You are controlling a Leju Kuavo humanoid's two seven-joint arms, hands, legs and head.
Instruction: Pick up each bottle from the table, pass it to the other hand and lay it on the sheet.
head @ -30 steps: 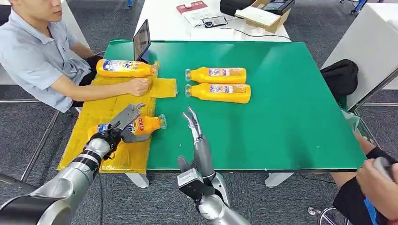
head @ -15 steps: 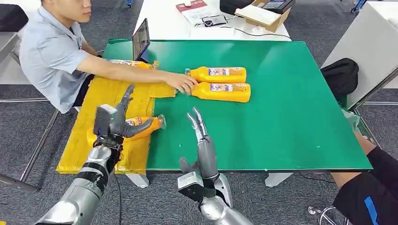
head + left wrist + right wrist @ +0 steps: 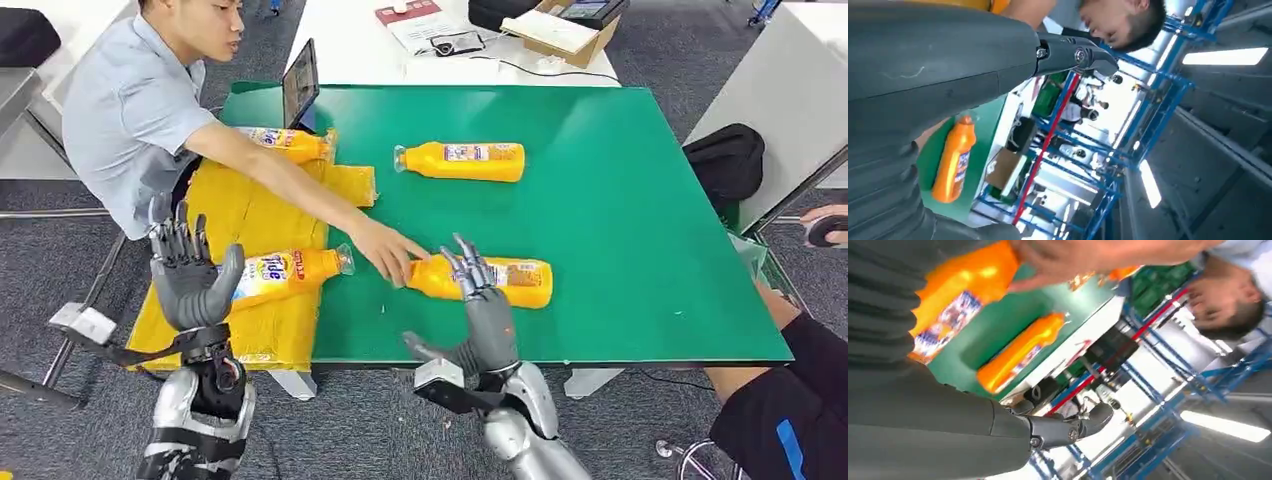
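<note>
Your right hand (image 3: 487,318) reaches over the near edge of the green table (image 3: 620,200), fingers spread apart and holding nothing; its fingertips lie over the near side of a bottle (image 3: 490,282) that rests on its side on the green surface, though you cannot tell from the head view whether they touch it. The person's hand (image 3: 388,250) is on the cap end of that same bottle, arm stretched across from the left side of the table. In the right wrist view, that bottle shows close beside the grey hand, with the person's hand above it.

Your left hand (image 3: 190,275) is raised upright off the table's left corner, fingers apart and straight, palm facing the table, holding nothing. Just beside it, a second bottle (image 3: 285,271) lies on its side on the yellow sheet (image 3: 240,215), cap toward the green surface. A third bottle (image 3: 285,142) lies at the far end of the sheet, partly behind the person's arm.

A fourth bottle (image 3: 465,161) lies on its side on the green table, well apart from both hands. A tablet (image 3: 300,85) stands at the table's far left corner.
</note>
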